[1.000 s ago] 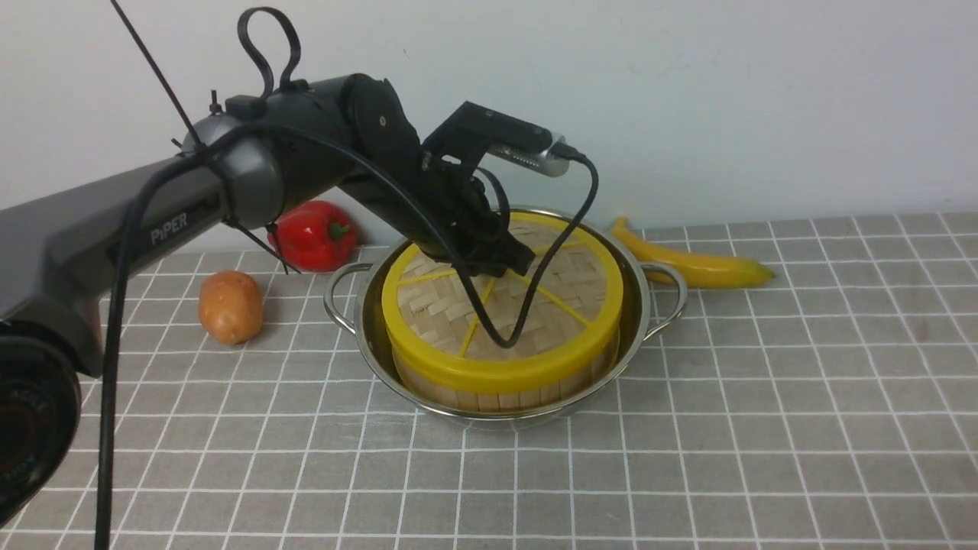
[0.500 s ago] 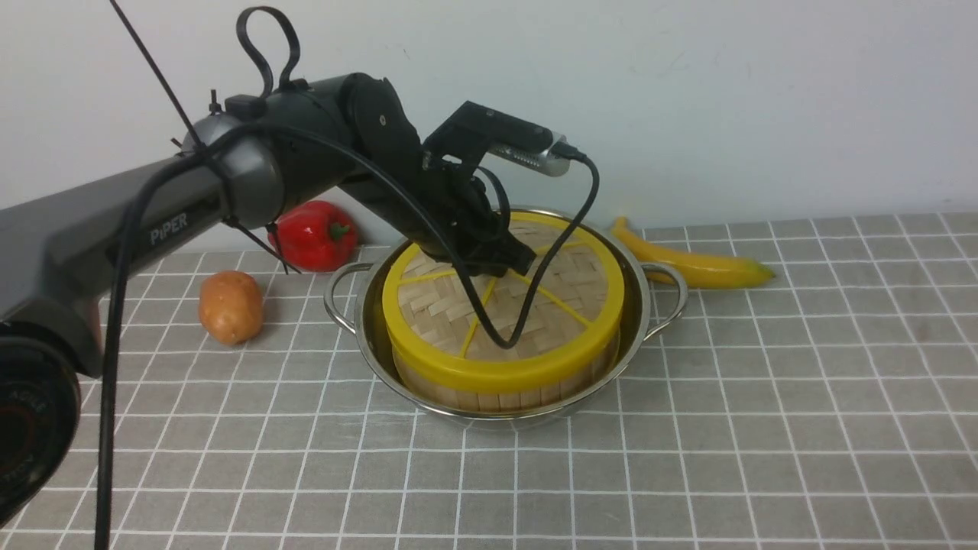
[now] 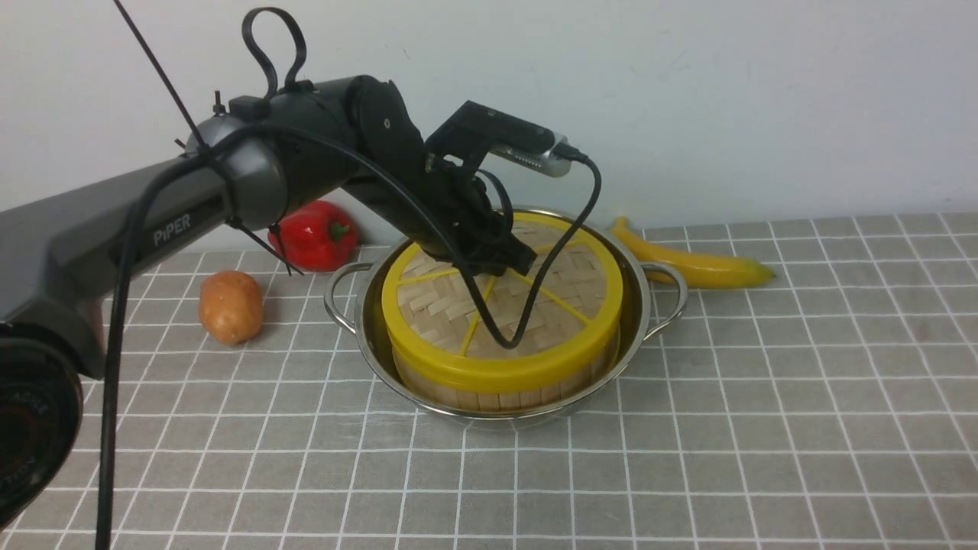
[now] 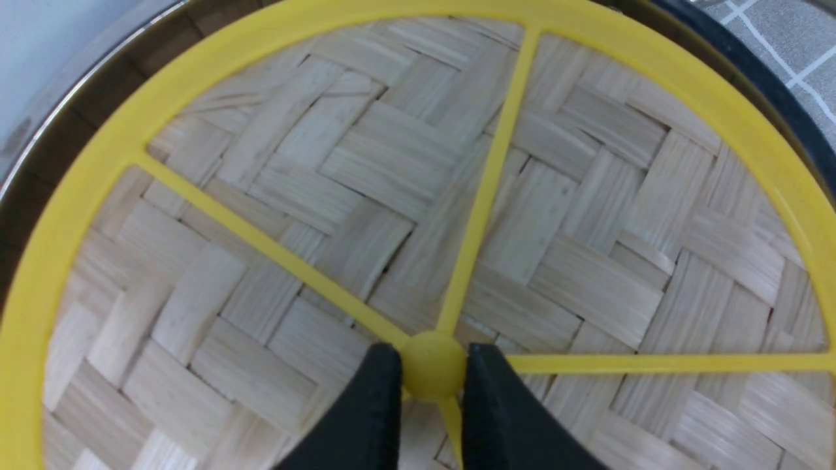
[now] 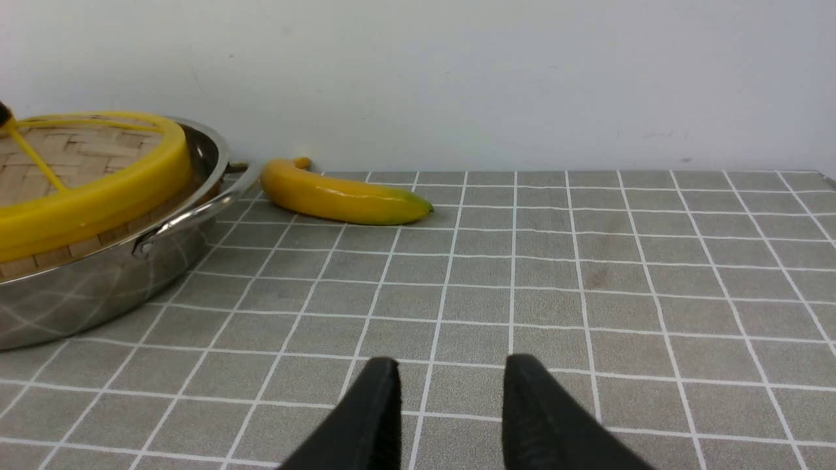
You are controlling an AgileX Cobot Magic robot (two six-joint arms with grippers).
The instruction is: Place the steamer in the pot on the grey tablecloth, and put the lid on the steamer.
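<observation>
The left arm [image 3: 252, 179] has shifted very slightly, while its end effector [image 3: 500, 263] stays clamped on the lid's hub [image 4: 434, 372].

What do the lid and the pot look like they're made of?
The lid: woven bamboo-looking strips, matte and pale, with what seems a smooth yellow plastic rim and spokes. The pot: polished steel by the look of it, mirroring the cloth's grid.

left fingers [image 4: 385, 398] pinched, right fingers [image 5: 382, 405] parted
</observation>
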